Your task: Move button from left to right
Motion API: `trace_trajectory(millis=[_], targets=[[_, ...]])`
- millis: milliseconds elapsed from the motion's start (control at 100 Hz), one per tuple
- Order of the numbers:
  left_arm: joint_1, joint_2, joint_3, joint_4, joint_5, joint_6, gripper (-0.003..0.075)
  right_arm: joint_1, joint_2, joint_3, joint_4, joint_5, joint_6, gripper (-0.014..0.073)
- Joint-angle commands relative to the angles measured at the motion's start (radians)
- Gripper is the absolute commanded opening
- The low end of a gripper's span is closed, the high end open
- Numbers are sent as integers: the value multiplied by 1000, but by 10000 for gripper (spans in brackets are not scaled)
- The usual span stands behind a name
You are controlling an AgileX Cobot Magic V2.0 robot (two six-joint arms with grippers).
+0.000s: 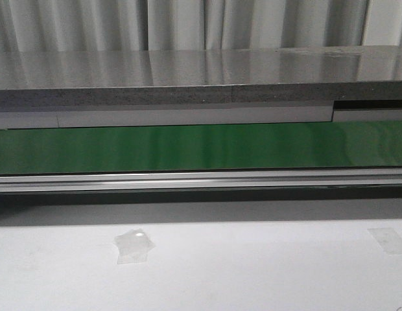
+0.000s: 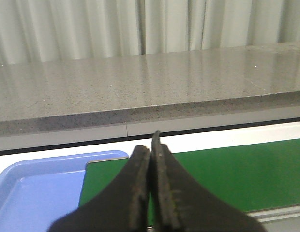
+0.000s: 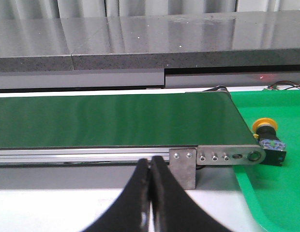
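Observation:
The button [image 3: 267, 137], with a yellow cap and black body, lies on its side in the green tray [image 3: 276, 193] just past the right end of the green conveyor belt [image 3: 116, 118]; it shows only in the right wrist view. My right gripper [image 3: 150, 162] is shut and empty, in front of the belt's rail and to the left of the button. My left gripper [image 2: 151, 147] is shut and empty, in front of the belt's left end [image 2: 227, 174]. Neither gripper shows in the front view.
A blue tray [image 2: 34, 188] stands at the belt's left end. A grey stone ledge [image 1: 201, 74] runs behind the belt [image 1: 201, 148]. The white table [image 1: 253, 272] in front carries patches of clear tape [image 1: 133, 245]. A metal bracket [image 3: 183, 166] holds the belt's right end.

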Motion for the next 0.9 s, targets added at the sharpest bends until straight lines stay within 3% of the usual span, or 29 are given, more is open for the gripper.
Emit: trace_trajectory(millis=[0,350,450,670,890], targets=[[-9,6,-28,-12,-76,-5,-20,1,-18,-14,-10,-85,0,-68],[-9,6,-26,-10,-76,-5,-20,1,-18,-14,-10,-85,0,-68],[-9,6,-25,59,-76,-12,-20,1,-18,-14,-10,-85,0,-68],[-9,-41,1,364,-78,-305,-20,1,-18,-14,-10,-85,0,-68],[-7,-135,77,396,-83,-322,-20,1,-18,-14,-10,-85,0,-68]])
